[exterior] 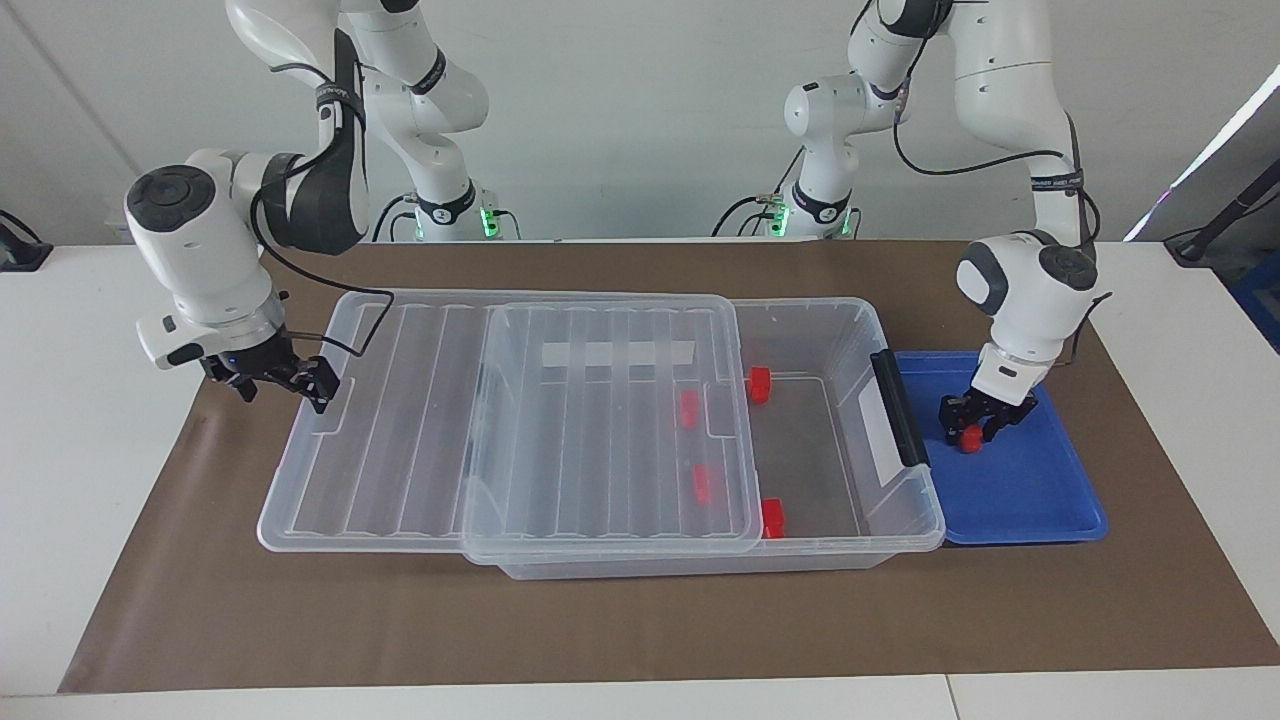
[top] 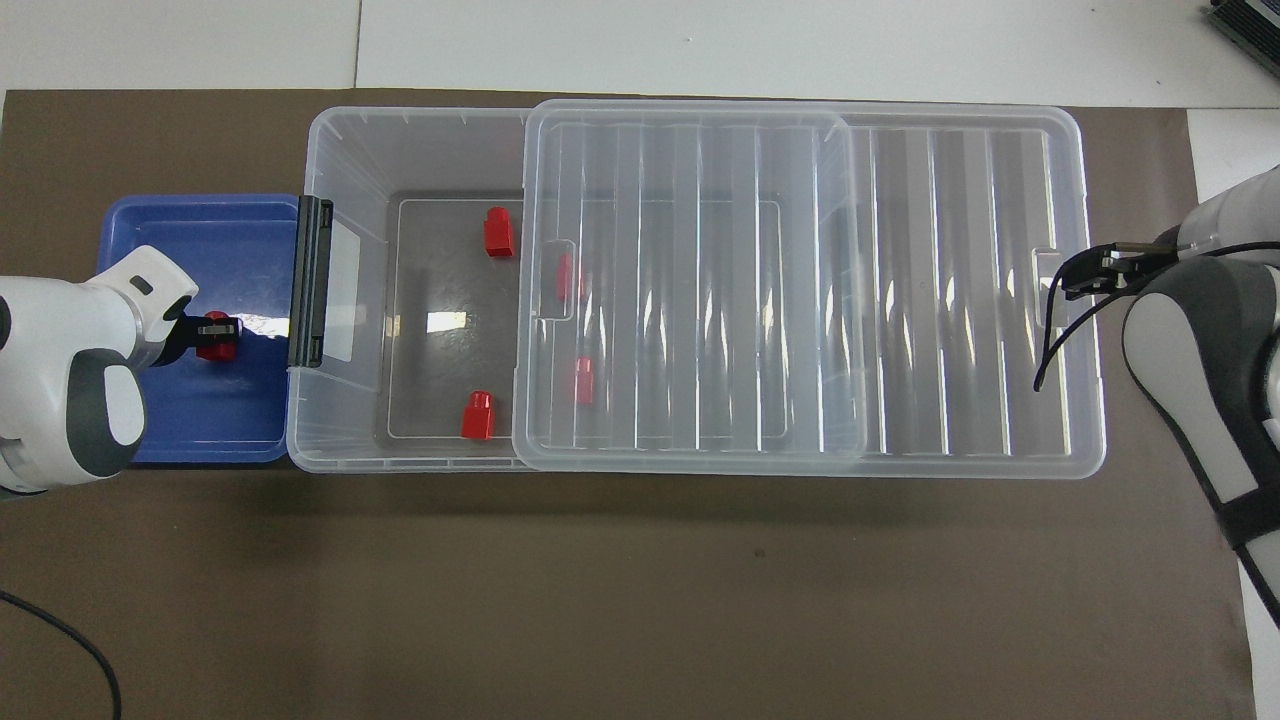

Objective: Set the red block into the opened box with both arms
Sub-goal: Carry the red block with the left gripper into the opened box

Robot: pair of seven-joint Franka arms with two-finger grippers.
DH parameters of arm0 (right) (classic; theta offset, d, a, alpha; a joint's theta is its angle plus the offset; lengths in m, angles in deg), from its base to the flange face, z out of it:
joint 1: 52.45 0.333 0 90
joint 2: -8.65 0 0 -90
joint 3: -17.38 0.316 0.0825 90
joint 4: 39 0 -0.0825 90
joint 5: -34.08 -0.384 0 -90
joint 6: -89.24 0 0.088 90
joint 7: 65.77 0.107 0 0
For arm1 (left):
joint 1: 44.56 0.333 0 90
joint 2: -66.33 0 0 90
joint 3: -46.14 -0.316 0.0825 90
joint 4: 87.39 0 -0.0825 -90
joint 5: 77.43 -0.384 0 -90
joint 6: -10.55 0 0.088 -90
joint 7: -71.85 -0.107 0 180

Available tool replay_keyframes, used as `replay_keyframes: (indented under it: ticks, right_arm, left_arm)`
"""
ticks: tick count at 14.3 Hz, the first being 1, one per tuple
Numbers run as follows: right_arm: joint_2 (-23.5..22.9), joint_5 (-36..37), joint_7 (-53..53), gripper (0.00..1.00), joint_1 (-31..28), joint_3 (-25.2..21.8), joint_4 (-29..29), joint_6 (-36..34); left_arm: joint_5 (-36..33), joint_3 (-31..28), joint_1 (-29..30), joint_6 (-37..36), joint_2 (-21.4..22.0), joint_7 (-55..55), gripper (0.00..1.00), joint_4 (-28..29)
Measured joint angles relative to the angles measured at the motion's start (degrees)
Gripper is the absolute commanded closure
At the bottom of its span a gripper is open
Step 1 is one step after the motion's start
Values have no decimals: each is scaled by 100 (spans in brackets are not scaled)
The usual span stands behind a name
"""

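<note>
You had the left gripper (exterior: 975,425) down in the blue tray (exterior: 1040,520), at the left arm's end of the table, with its fingertips together on the red block (exterior: 968,437), which sat on the tray floor just beside the box (exterior: 880,330). The right gripper (exterior: 300,378) was at the outer edge of the ribbed lid (exterior: 600,440), at the right arm's end. Whether it gripped that edge or only rested against it could not be told.

To do this step well, you needed a straight lift before any sideways travel. The block was small and the hold looked low on it, so a slow rise would have shown whether it sat square.

The first edge to clear was the box's end wall with the black clip (exterior: 897,405), which stood between the tray and the opening. You would have had to carry the block above that wall, not across it.

The uncovered part of the box lay between the clip end and the lid's near edge. Two loose red blocks (exterior: 760,383) lay on its floor by the long walls, leaving bare floor in the middle. Two more showed under the lid. Lowering over that middle patch looked safest, well apart from the lid's edge.
</note>
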Motion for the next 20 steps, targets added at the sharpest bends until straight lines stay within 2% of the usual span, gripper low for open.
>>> replay_keyframes:
  ticks: [2, 3, 7, 10, 13, 15, 20]
  right_arm:
    - [24, 1, 0, 0, -16, -3, 0, -13]
    - [25, 1, 0, 0, -16, -3, 0, -16]
    - [25, 1, 0, 0, -16, -3, 0, -29]
    - [25, 2, 0, 0, -16, -3, 0, -31]
    - [25, 150, 0, 0, -16, -1, 0, -31]
    - [32, 226, 0, 0, -15, 4, 10, -32]
    - [342, 53, 0, 0, 15, 56, 345, -454]
  left_arm:
    - [0, 0, 0, -142, 7, 1, 100, -117]
    - [0, 2, 0, -483, 22, 2, 100, -314]
    - [2, 31, -4, -2834, 208, 83, 100, -1935]
    - [178, 297, -61, -3822, 315, 895, 100, -2833]
    - [339, 688, -298, -3910, 306, 2429, 100, -3075]
    - [351, 773, -586, -3697, 275, 3315, 100, -3097]
    - [353, 782, -1030, -3103, 218, 3966, 100, -2984]
